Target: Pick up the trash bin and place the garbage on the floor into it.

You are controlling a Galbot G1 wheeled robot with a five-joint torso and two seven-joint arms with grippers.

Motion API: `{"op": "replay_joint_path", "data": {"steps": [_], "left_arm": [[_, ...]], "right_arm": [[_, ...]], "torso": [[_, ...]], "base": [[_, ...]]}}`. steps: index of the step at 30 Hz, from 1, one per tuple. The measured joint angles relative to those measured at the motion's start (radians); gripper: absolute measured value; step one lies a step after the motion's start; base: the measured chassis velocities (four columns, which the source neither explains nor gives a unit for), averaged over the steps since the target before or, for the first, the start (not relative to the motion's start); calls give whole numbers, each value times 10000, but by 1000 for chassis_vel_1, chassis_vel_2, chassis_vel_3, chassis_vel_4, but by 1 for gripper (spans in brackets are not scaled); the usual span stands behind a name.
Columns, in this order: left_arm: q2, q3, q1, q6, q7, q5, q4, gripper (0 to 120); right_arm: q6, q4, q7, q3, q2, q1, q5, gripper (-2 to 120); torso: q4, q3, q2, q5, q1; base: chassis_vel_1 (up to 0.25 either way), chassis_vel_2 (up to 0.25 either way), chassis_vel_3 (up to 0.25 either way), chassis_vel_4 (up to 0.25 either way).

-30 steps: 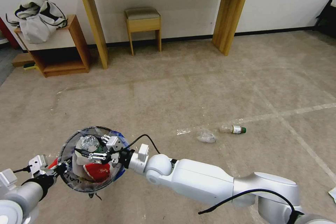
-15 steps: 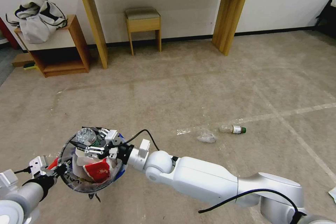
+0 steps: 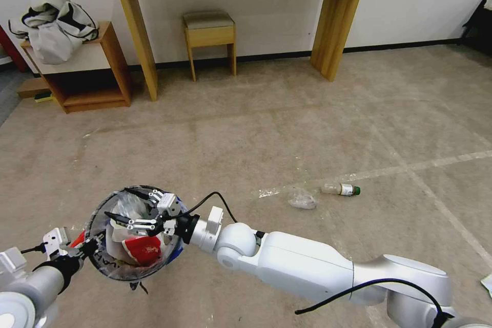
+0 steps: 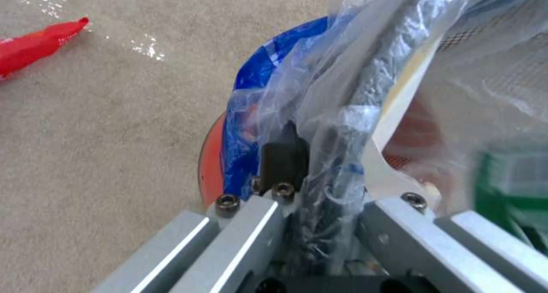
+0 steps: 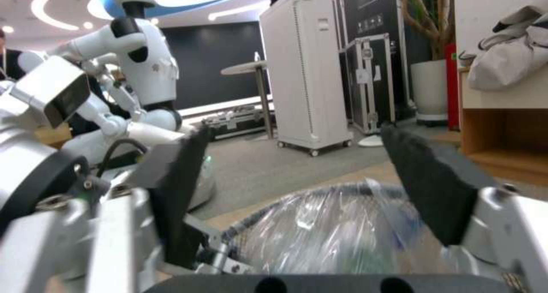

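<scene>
Trash bin (image 3: pixel 134 266) held up off the floor at lower left of the head view, gripped at its left rim by the left gripper (image 3: pixel 84 250). Fingers clenched on the rim and the crinkly clear liner, seen close up from the left wrist, with the blue print of the bag and a sliver of red bucket wall (image 4: pixel 210 168) just beside them. Right gripper (image 3: pixel 125 209) reaching across from the right, hovering over the bin's open mouth, two dark fingers (image 5: pixel 434 190) spread wide apart, nothing between them. Inside the bin: one red wrapper (image 3: pixel 145 250), white paper beside it, a clear plastic bottle with a green label, just let go, nearer the far rim. The green label visible through the liner from the left wrist, blurred.

Out on the floor (image 3: pixel 287 128), still to count: one clear bottle (image 3: pixel 341 189) with green cap lying on its side, one crumpled clear plastic scrap (image 3: pixel 302 199) just beside it, both well apart from the bin. One white scrap (image 3: pixel 487 283) at the far right edge. One red piece of litter (image 4: pixel 34 46) on the floor near the bin, seen from the left wrist.

Behind, against the wall: one wooden bench frame (image 3: pixel 328 15), one small stool (image 3: pixel 210 36) under it, one low shelf unit (image 3: pixel 97 82) with a bundle of grey cloth (image 3: pixel 54 25) on top.
</scene>
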Motion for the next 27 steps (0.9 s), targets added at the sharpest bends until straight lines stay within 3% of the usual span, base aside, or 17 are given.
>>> {"op": "replay_joint_path", "data": {"steps": [3,6,27], "left_arm": [[0,-2,-2,0,-6,-9,-32,0],[-2,-5,-6,0,-10,-17,-58,0],[-96,19,47,0,6,37,-47,0]], "right_arm": [[-1,-47,-9,0,-19,-15,-25,96],[-6,-52,-10,-17,-40,-50,-48,99],[-60,310,5,238,-106,-62,-115,100]], "torso": [[0,0,0,0,0],[0,0,0,0,0],[0,0,0,0,0]], "base": [[0,0,0,0],[0,0,0,0],[0,0,0,0]]}}
